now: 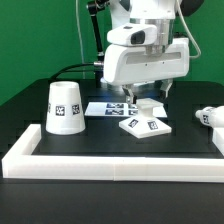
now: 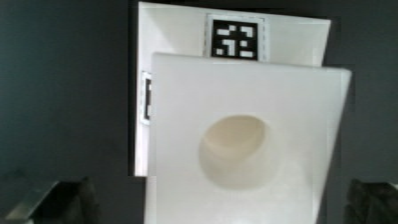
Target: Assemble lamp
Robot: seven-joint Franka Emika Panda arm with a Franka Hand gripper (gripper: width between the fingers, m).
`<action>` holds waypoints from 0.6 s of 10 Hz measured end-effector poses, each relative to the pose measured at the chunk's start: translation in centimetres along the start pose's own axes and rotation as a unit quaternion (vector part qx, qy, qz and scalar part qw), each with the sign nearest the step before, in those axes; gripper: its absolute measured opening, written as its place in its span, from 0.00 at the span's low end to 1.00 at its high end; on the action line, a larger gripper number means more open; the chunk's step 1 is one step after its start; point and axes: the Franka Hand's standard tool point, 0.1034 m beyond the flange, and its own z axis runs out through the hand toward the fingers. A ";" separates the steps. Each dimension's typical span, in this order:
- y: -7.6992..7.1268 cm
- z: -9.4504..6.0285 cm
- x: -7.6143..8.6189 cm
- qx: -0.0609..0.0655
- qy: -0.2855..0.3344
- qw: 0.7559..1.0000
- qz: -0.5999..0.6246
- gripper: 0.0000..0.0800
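The white flat angular lamp base (image 1: 146, 121) lies on the black table right of centre, with marker tags on its top. In the wrist view the base (image 2: 267, 90) fills the picture, showing a round socket hollow (image 2: 235, 150) and two tags, one partly hidden. My gripper (image 1: 147, 97) hangs directly above the base, open, and in the wrist view (image 2: 214, 200) its dark fingertips (image 2: 59, 197) stand wide on either side of the base, not touching it. The tapered shade (image 1: 65, 107) stands at the exterior view's left. The bulb (image 1: 208, 117) lies at the far right.
The marker board (image 1: 107, 107) lies flat behind the base, partly under the arm. A raised white border (image 1: 110, 164) runs along the table's front and up its left side. A cable (image 1: 70, 68) trails at the back left.
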 end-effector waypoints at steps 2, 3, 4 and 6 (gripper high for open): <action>-0.2 0.8 -0.3 0.000 0.004 1.000 -0.001 0.87; -0.2 1.2 -0.4 0.000 0.004 1.000 -0.002 0.87; -0.1 1.4 -0.4 0.001 0.003 1.000 -0.002 0.87; -0.1 1.3 -0.4 0.000 0.003 1.000 -0.002 0.73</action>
